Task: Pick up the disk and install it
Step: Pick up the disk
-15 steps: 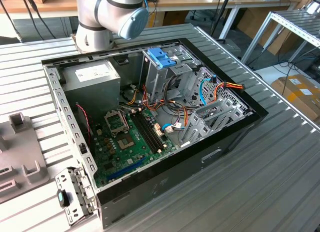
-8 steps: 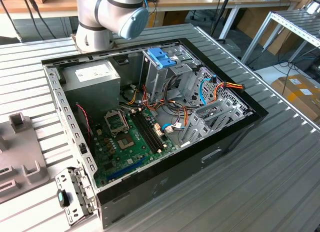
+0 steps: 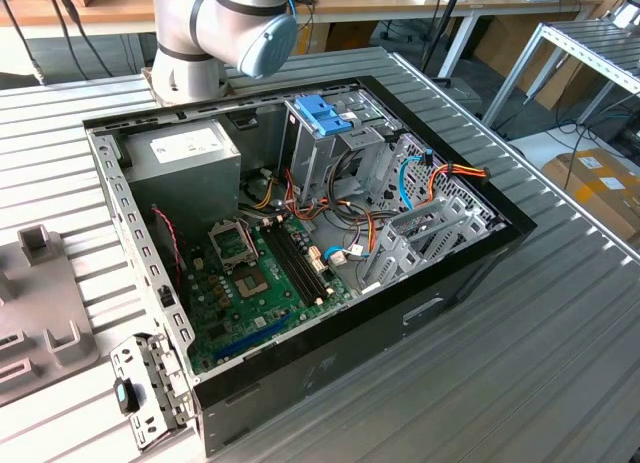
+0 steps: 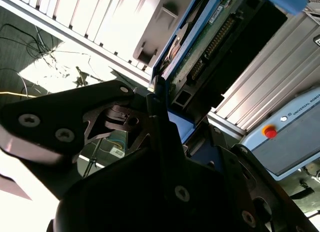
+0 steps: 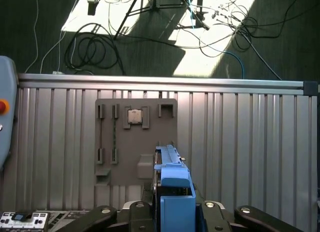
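Observation:
My gripper (image 5: pixel 172 214) is shut on the disk (image 5: pixel 171 178), which I see edge-on between the black fingers (image 5: pixel 102 213), its blue plastic rail toward the camera. In the second wrist view the disk (image 4: pixel 207 39) shows its green circuit-board side framed by a blue rail, running up out of the gripper (image 4: pixel 167 127). It hangs over a grey fixture plate (image 5: pixel 120 137) on the ribbed table. I cannot tell whether it still touches the plate's holder (image 5: pixel 145 167). The open computer case (image 3: pixel 130 223) lies in the middle of the exterior view.
Inside the case are a grey power-supply box (image 3: pixel 185 153), a motherboard (image 3: pixel 250 278), a light-blue latch on a metal cage (image 3: pixel 325 113) and loose cables (image 3: pixel 440 173). A small chip (image 5: pixel 136 117) sits on the fixture plate (image 3: pixel 30 303). A teach pendant (image 4: pixel 285 137) lies beside the table.

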Robot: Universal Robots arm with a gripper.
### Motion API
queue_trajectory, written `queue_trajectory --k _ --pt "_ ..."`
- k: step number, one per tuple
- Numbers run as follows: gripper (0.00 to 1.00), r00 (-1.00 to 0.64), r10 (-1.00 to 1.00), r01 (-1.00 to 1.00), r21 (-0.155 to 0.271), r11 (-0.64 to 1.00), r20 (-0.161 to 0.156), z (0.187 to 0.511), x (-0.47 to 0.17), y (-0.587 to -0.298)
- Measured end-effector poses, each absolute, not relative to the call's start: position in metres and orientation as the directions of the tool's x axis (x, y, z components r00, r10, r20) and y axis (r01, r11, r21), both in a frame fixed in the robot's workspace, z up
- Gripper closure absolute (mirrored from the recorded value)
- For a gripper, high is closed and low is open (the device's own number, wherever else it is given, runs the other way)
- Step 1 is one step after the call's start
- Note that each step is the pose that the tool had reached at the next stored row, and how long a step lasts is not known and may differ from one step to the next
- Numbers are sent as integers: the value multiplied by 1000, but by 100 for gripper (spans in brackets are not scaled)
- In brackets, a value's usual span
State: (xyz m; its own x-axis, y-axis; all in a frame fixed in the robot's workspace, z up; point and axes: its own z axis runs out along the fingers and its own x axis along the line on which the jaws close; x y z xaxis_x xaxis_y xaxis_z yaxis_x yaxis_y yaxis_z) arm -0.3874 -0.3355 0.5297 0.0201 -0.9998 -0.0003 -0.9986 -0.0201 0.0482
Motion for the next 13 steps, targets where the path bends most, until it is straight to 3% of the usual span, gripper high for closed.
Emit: queue_trajectory --k 13 --pt "63 20 -1000 -999 48 -20 0 530 -374 -335"
